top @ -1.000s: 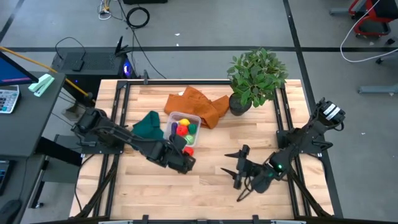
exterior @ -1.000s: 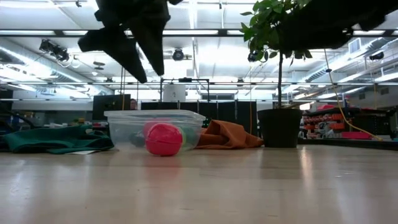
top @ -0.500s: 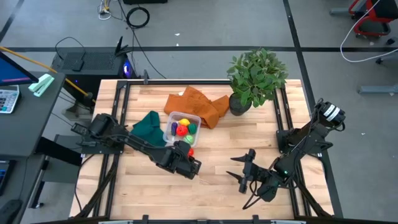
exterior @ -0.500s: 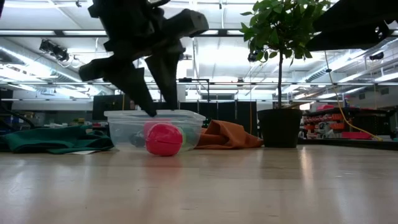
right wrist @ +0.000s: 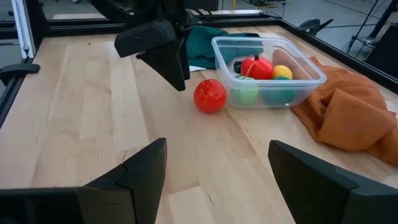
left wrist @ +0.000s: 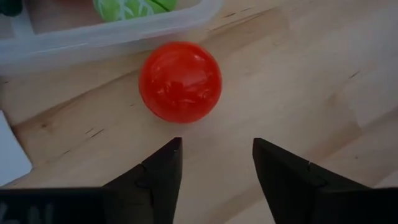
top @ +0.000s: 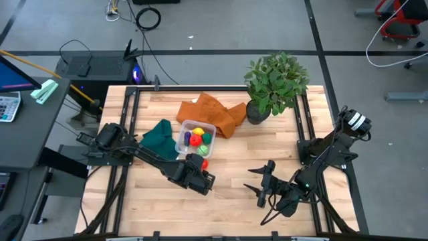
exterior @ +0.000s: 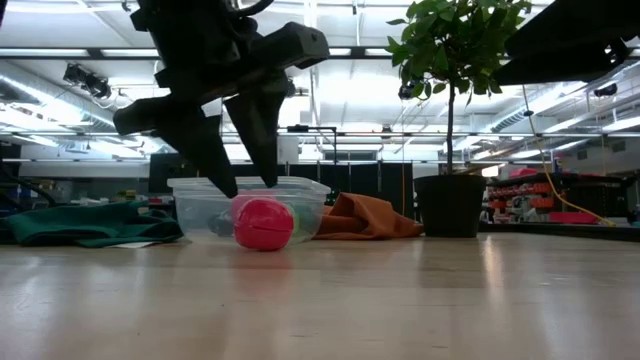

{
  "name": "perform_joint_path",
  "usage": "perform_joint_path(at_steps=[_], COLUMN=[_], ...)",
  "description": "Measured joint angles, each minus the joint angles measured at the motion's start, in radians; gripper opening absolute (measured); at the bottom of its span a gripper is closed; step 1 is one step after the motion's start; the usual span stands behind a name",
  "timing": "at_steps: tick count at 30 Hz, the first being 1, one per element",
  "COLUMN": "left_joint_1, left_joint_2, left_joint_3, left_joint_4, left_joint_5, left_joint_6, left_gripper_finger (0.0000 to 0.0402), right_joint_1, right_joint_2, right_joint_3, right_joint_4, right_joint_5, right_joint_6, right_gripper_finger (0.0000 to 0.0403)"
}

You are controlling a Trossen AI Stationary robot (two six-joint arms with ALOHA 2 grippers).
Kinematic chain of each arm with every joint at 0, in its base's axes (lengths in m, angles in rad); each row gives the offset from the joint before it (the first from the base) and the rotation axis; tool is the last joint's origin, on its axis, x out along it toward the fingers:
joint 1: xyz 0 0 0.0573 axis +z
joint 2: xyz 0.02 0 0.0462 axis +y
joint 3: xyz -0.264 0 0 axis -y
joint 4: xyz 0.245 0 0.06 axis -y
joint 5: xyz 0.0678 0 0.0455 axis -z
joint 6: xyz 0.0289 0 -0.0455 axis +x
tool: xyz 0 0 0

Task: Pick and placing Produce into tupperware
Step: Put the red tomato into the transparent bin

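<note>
Light wood table [top: 227, 194]. On it: clear tupperware [top: 194, 137] near the middle toward the far edge, red ball [top: 202, 163] on the wood touching its near wall, dark green cloth [top: 160, 133] on its left, orange cloth [top: 210, 112] behind it, potted plant [top: 274, 86] near far-right corner.

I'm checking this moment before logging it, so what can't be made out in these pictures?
- High view: the left gripper covers most of the red ball beside the tupperware.
- Low view: the tupperware's cloudy wall and the ball in front blur the produce inside.
- Left wrist view: the picture's edge cuts off the tupperware, showing only a light green piece and slivers of a red and a dark green one.
</note>
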Motion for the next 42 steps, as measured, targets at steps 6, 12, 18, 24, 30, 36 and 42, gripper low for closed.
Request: perform_joint_path(at_steps=[6,12,18,24,30,36,42], left_joint_1=[-0.002,-0.006,-0.006,-0.013,-0.012,-0.026,-0.059], left_joint_2=[0.000,0.000,0.010,0.050,0.095,0.129,0.166], left_joint_3=[0.000,0.000,0.000,0.001,0.000,-0.001,0.000], left_joint_4=[0.001,0.005,0.016,0.018,0.023,0.037,0.057], left_joint_5=[0.000,0.000,-0.006,-0.046,-0.095,-0.170,-0.298], left_joint_6=[0.006,0.012,0.010,-0.015,-0.066,-0.108,-0.162], left_gripper_finger=[0.0236,0.0239,0.0259,0.0308,0.0347,0.0355,0.0355], right_joint_1=[0.000,0.000,0.000,0.000,0.000,-0.002,-0.003], right_joint_2=[0.000,0.000,0.000,0.000,0.000,0.000,0.000], right_joint_3=[0.000,0.000,0.000,0.000,-0.001,-0.001,-0.001], right_joint_4=[0.000,0.000,0.000,-0.001,-0.008,-0.005,-0.007], right_joint_5=[0.000,0.000,0.000,0.000,-0.001,0.000,-0.001], right_joint_6=[0.000,0.000,0.000,0.000,0.008,0.009,0.009], right_gripper_finger=[0.0242,0.0242,0.0242,0.0242,0.0242,0.0242,0.0242])
